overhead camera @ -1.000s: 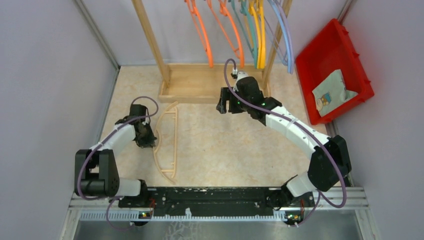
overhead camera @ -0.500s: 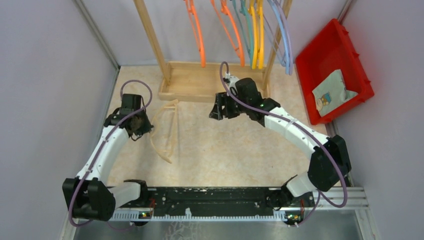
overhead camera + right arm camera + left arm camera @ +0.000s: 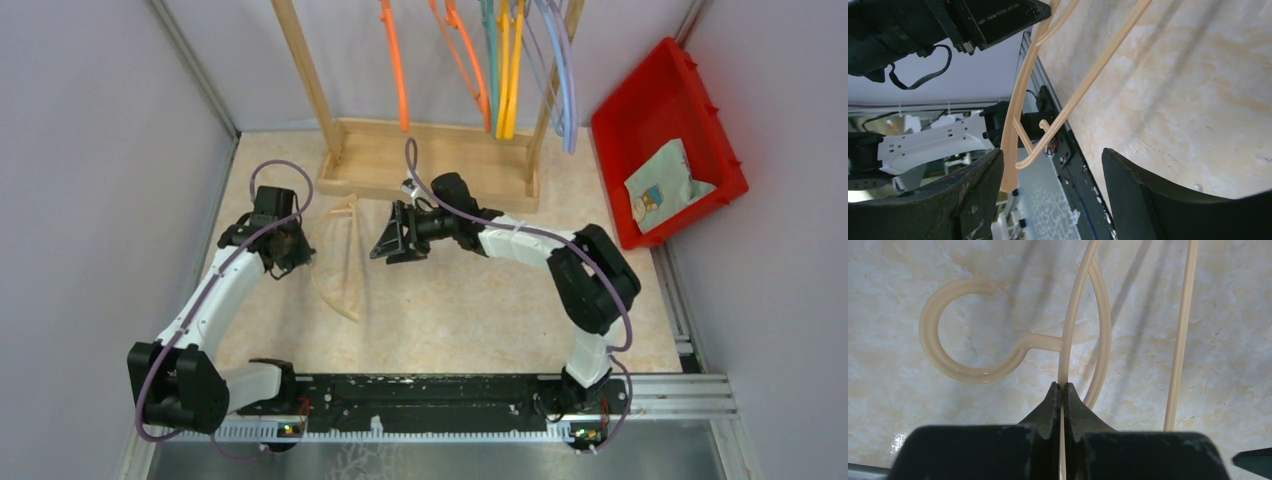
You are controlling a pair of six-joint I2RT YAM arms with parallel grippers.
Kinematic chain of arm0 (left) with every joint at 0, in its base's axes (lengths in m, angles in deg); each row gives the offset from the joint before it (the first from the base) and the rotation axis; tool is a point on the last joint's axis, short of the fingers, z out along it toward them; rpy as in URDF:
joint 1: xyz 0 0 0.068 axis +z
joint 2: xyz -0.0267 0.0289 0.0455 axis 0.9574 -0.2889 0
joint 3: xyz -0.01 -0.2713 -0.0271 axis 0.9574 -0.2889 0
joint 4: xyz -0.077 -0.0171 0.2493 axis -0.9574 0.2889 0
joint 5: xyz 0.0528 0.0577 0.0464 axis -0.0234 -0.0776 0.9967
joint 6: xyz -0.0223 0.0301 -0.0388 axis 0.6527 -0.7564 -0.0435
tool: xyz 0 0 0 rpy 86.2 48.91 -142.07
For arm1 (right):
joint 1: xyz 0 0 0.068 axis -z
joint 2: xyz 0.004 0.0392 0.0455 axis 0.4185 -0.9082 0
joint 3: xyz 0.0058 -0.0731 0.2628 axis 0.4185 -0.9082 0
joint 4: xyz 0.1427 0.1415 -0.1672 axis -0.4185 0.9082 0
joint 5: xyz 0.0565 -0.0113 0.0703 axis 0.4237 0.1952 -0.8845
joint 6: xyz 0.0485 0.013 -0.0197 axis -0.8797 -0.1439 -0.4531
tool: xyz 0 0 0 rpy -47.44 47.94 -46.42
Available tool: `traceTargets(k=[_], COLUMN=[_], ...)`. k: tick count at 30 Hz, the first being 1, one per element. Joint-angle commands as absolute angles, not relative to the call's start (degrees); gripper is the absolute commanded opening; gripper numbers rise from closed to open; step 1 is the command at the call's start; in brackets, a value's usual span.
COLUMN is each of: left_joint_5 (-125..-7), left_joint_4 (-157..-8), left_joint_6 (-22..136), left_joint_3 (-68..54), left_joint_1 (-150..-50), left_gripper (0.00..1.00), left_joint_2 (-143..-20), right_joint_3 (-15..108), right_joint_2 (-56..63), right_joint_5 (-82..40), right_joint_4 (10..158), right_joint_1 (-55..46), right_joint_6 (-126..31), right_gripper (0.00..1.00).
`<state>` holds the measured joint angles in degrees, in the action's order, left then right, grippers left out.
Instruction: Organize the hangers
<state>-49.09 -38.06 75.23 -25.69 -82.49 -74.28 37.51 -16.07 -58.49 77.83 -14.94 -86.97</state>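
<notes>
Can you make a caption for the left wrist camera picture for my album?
Left gripper pinches a beige hanger near its hook, over the table.

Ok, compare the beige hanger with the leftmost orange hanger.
The beige hanger is clamped in the left gripper; the orange hanger hangs in the wooden rack, ungripped. The beige hanger is out over the table; the orange hanger is at the far end. Both are thin-barred.

end effector (image 3: 1061,387): pinching beige hanger (image 3: 1070,335) | hook (image 3: 955,330): over marbled table (image 3: 1228,315)
</notes>
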Motion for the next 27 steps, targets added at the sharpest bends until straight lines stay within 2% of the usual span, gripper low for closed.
traceTargets(k=[1, 9, 19, 25, 27], left_joint_5=[-49.65, -49.6, -50.16, -49.98, -50.11], left_joint_4=[-45.47, -45.92, -47.32, -47.62, -47.75], left_joint_6=[77.07, 76.73, 77.61, 77.72, 77.86], left_joint_3=[-25.64, -25.36, -26.68, -27.09, -27.37], left_joint_1=[-83.05, -83.23, -83.22, -83.23, -83.23], left_gripper=[0.0, 0.0, 0.0, 0.0, 0.0], left_joint_2=[-75.14, -74.73, -74.18, -74.15, -74.02], right_joint_3=[39.31, 46.1, 44.63, 47.81, 48.1], right_joint_2=[-20.87, -27.39, -29.08, -22.82, -21.21], right_joint_5=[-66.33, -68.78, -68.05, -57.49, -54.11], right_joint_4=[63.56, 61.68, 60.28, 84.5, 88.17], right_joint_1=[-17.81, -21.07, -22.33, -21.87, -21.87], right_joint_6=[-98.83, -104.05, -107.51, -92.67, -90.0], right_gripper=[0.72, 0.71, 0.65, 0.65, 0.65])
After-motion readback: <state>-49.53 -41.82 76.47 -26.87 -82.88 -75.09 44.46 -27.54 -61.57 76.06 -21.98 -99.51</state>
